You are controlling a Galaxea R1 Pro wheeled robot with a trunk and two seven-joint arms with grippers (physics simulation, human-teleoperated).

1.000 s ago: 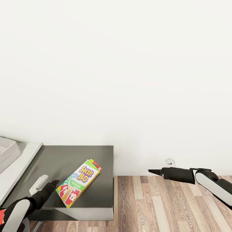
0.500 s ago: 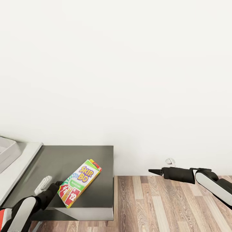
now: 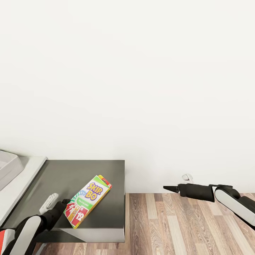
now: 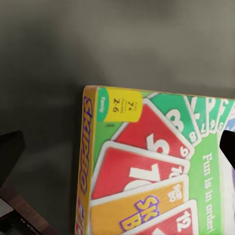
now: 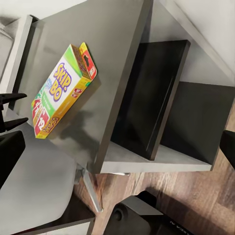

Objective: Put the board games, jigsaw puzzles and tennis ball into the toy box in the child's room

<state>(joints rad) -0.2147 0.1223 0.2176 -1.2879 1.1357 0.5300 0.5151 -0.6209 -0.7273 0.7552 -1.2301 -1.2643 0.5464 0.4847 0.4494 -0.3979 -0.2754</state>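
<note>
The rainbow "SKIP-BO" board game lies on the dark-grey cabinet top, well clear of the wall. My left gripper is open at the box's near, red-card end, one finger on each side of that end. The right wrist view shows the same box and the left gripper's two black fingers spread apart by its lower end. My right gripper hangs open over the floor, right of the cabinet, holding nothing. The light-grey toy box stands on the pale table at the far left.
The cabinet has open dark shelf compartments below its top. Wood-plank floor spreads to the right of it. A plain white wall rises behind the table and the cabinet.
My left gripper has slid a little to the right, up to the SKIP-BO box's near end. The box and the right arm have stayed put.
</note>
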